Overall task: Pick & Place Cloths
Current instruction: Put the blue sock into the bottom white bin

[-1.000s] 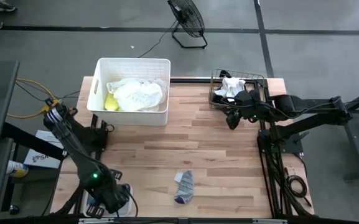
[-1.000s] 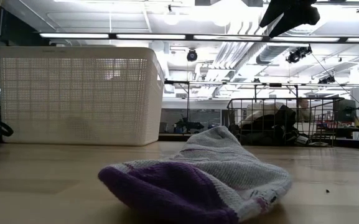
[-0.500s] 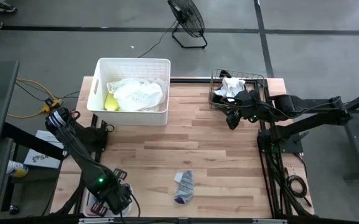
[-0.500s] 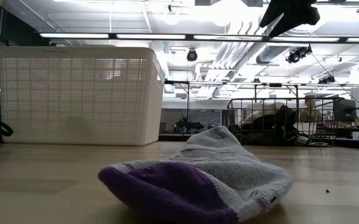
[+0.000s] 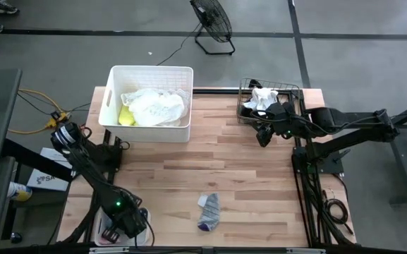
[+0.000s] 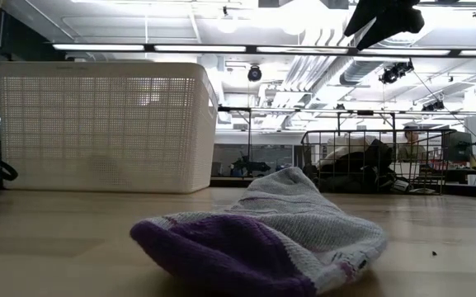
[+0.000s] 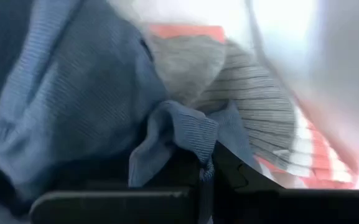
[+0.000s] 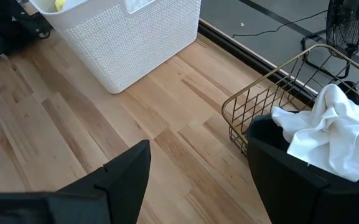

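Two end effectors are working: the left end effector (image 5: 122,227), at the bench's (image 5: 245,176) near-left corner, is seemingly pinching blue cloth (image 7: 73,118); opening should be freeing it. Nearby, a purple-toed sock (image 5: 208,211) is lying. Farther off, the right end effector (image 5: 262,138) is hanging spread beside the wire basket (image 5: 249,89).

The wooden table (image 5: 210,166) is carrying several items. A grey-and-purple sock (image 5: 208,211) is lying near its front edge. Behind the sock, a white plastic bin (image 5: 148,131) and a wire basket (image 5: 245,111) are standing well apart.
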Controlling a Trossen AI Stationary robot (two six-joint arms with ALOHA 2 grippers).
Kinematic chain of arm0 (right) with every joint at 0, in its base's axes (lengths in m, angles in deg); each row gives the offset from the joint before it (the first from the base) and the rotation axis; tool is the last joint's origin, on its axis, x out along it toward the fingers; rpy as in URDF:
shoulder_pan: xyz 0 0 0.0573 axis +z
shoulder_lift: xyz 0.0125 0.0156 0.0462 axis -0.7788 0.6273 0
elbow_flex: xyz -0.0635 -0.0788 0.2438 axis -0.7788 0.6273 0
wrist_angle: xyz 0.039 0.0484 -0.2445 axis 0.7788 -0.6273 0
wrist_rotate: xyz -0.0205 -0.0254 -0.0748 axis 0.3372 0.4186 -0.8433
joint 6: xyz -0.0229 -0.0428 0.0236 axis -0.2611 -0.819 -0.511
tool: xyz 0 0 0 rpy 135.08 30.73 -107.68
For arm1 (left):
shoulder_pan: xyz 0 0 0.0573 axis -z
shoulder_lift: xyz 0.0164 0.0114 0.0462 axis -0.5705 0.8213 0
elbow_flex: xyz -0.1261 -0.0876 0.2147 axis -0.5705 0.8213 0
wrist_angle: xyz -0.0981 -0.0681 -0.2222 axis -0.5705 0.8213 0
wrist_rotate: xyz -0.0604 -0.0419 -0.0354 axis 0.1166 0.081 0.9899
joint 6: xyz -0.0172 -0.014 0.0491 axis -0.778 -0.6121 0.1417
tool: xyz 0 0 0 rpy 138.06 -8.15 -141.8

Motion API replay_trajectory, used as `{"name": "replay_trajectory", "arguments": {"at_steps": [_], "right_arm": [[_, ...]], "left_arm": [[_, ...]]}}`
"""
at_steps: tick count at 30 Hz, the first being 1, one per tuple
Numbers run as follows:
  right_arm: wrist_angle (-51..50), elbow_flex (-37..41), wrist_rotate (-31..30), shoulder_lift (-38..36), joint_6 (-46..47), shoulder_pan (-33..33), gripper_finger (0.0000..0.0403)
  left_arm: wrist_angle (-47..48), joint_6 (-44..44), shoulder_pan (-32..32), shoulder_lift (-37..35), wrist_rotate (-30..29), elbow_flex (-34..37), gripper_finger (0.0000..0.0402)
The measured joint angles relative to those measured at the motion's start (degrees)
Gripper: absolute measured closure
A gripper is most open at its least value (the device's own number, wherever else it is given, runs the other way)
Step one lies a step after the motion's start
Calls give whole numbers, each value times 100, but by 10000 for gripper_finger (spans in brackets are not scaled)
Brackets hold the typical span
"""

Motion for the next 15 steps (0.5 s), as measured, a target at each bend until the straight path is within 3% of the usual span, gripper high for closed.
{"name": "replay_trajectory", "arguments": {"at_steps": [15], "right_arm": [[-82,2,-2,0,2,1,144]], "left_arm": [[-277,-303,-13,-2,15,322,388]]}}
